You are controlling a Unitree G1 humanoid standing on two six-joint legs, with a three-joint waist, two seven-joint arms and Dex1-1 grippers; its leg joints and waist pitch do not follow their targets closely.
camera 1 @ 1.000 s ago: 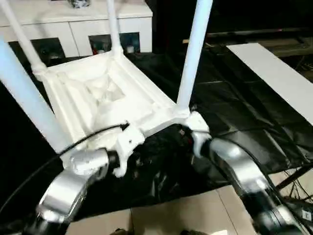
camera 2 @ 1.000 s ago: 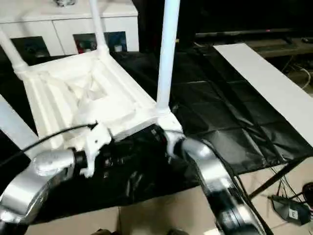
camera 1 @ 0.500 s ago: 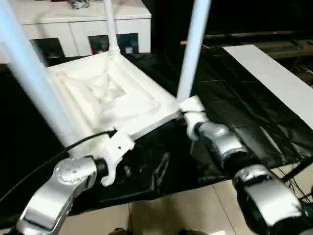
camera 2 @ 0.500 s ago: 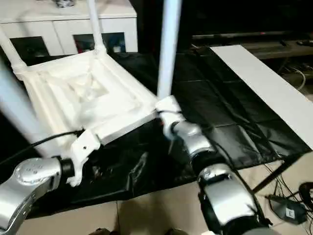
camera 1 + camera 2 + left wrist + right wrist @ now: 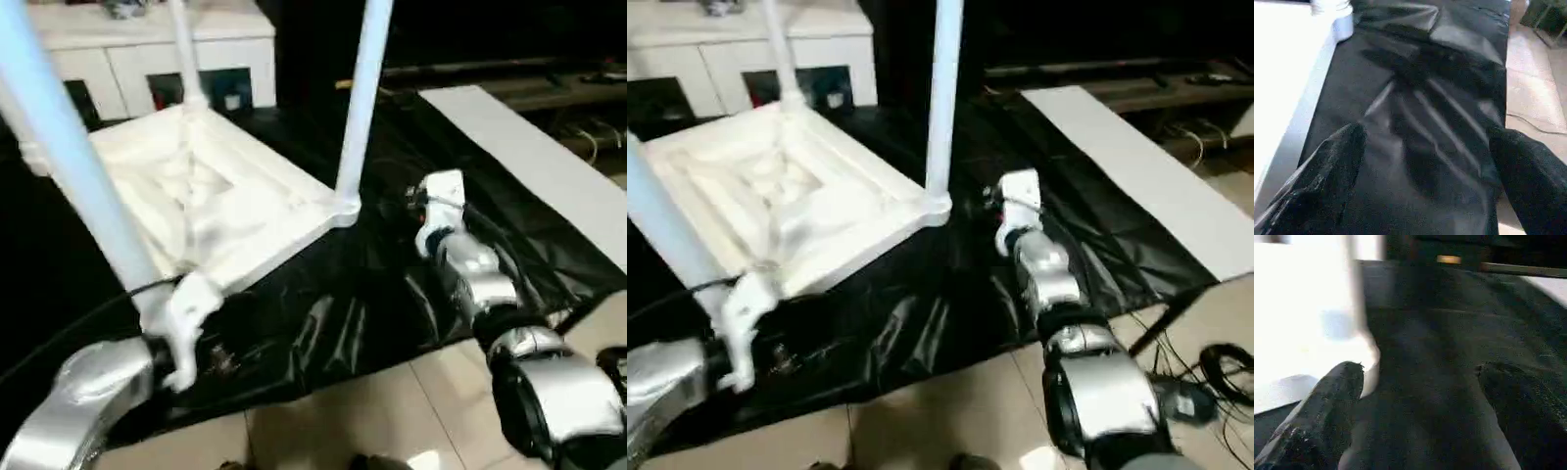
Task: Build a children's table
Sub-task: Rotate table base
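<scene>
Now both hands, left (image 5: 1425, 142) and right (image 5: 1418, 377), hung apart and empty beside the tabletop (image 5: 230, 201); legs (image 5: 361, 98) looked seated, flipping upright next.

Count of items, head and wrist views.
One tabletop (image 5: 225, 211), inverted. Legs (image 5: 362, 103) standing up from it: four visible, one near left (image 5: 69, 157), one far left, one far (image 5: 184, 54), one right. One black sheet (image 5: 392, 284) under it. One white cabinet (image 5: 137, 54) behind, two dark compartments visible in its front. One white board (image 5: 529, 157) lying at right. Two silver arms, each ending in one tool: left tool (image 5: 1425, 147), right tool (image 5: 1415, 377), two black fingers (image 5: 1327, 171) each, four fingers total.
</scene>
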